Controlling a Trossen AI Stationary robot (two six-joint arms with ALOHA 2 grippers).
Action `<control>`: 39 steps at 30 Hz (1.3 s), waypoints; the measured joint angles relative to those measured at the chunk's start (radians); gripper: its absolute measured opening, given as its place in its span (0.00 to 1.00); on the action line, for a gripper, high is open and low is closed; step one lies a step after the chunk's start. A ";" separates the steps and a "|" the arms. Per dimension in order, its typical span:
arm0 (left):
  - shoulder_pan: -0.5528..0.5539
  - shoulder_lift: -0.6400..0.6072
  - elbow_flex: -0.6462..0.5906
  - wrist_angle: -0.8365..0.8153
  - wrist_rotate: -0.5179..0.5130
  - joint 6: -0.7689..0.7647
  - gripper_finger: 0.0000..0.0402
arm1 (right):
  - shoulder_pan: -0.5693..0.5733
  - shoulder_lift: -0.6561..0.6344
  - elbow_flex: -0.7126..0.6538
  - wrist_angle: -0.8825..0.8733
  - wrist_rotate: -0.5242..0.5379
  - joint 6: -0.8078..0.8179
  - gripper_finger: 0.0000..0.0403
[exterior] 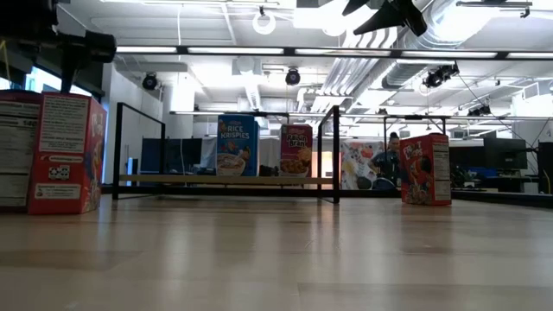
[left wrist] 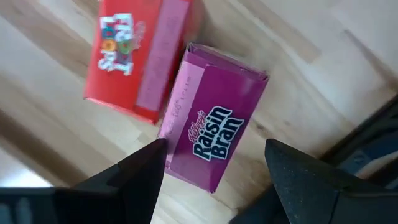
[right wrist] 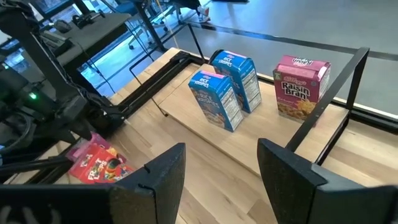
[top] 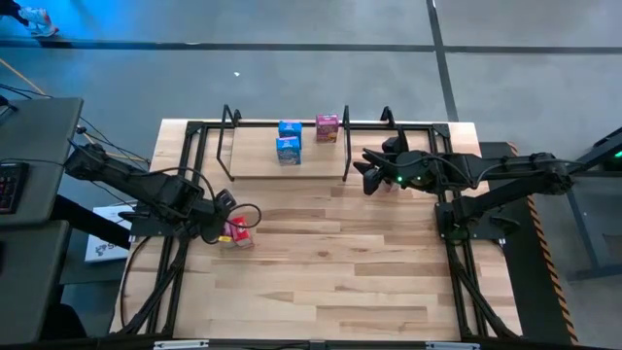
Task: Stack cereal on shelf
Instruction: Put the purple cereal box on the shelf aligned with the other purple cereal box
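On the left side of the light plank tabletop (top: pixel 321 282), the left end effector (top: pixel 229 216) hangs just above two small cardboard cereal boxes standing side by side: a magenta Raisin Bran box (left wrist: pixel 211 134) and a red Froot Loops box (left wrist: pixel 140 59). Its dark fingers (left wrist: pixel 134 180) are spread apart, with the magenta box between them but not gripped.

Toward the middle, at the far edge, the shelf of light wood in a thin black metal frame (top: pixel 255 157) carries three upright boxes: two blue Rice Krispies boxes (right wrist: pixel 227 87) close together, and a pink Raisin Bran box (right wrist: pixel 298 87) beside them, nearer the shelf's right end rail.

To the right, the right end effector (top: pixel 367 170) hovers just outside that end rail, its fingers (right wrist: pixel 158 180) apart and holding nothing. Another red cereal box (exterior: pixel 425 168) stands on the tabletop to the right of the shelf in the low view.
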 joint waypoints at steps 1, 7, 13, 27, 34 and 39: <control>0.000 -0.001 0.000 0.006 -0.011 -0.001 0.66 | 0.000 0.005 0.000 0.004 0.001 0.012 0.47; 0.000 -0.001 -0.001 0.036 -0.014 -0.017 0.66 | 0.000 0.045 0.000 0.002 -0.003 0.020 0.47; 0.000 -0.001 -0.001 0.037 -0.009 0.003 0.66 | 0.000 0.073 0.000 0.011 -0.006 0.022 0.47; 0.001 0.000 -0.073 0.044 0.001 0.000 0.66 | 0.000 0.075 0.000 0.024 -0.008 0.024 0.47; 0.001 -0.001 -0.076 0.074 0.008 -0.028 0.66 | 0.000 0.075 0.000 0.025 -0.008 0.039 0.47; 0.001 -0.001 -0.076 0.095 0.039 -0.060 0.64 | 0.000 0.075 0.000 0.025 -0.008 0.039 0.47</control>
